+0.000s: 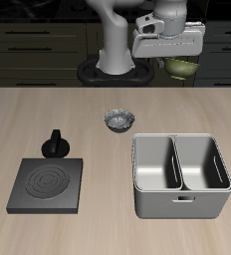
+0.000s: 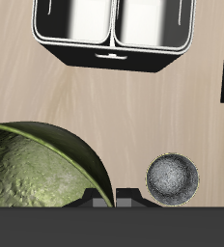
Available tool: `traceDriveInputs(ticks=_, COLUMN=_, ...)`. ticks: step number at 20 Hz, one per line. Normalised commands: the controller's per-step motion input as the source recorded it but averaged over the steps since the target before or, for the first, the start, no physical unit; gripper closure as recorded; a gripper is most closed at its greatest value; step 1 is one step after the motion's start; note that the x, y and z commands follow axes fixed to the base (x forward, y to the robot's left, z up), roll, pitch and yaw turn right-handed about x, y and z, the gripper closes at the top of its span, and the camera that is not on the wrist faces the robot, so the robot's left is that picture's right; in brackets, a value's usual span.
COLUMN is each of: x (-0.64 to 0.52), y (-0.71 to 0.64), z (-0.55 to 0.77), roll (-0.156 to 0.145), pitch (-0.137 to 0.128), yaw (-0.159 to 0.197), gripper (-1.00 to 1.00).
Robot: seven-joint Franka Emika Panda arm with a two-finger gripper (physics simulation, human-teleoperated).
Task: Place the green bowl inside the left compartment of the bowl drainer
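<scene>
Holding one green bowl (image 1: 184, 67), tool (image 1: 177, 62) raised.

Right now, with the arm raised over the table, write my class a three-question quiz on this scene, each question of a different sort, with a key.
1. True or false: the green bowl is resting on the table.
2. Multiple choice: which thing stands nearest the bowl drainer?
A. the black burner plate
B. the grey patterned bowl
C. the black stove knob
3. Fill in: the bowl drainer's two compartments hold ____.

Key
1. False: it hangs in the air at the end effector, above the table's back edge.
2. B.
3. Nothing: in the wrist view both wells of the drainer show bare metal.
</scene>
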Motion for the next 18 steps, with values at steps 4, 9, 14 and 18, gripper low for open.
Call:
traceDriveInputs(ticks=4, x=0.34, y=0.15, z=0.28, roll=0.007, pitch=0.014, yaw=0.008, gripper=1.00)
traceDriveInputs(ticks=9, x=0.37, y=0.02, z=0.14, roll=-0.022, pitch=0.018, yaw=0.012, gripper=1.00)
traceDriveInputs(ticks=14, x=0.49, y=-0.06, z=0.04, roll=-0.033, pitch=0.033, yaw=0.000, gripper=1.00)
traceDriveInputs(ticks=18, x=0.39, y=-0.15, z=0.11, roll=-0.041, pitch=-0.002, yaw=-0.006, gripper=1.00)
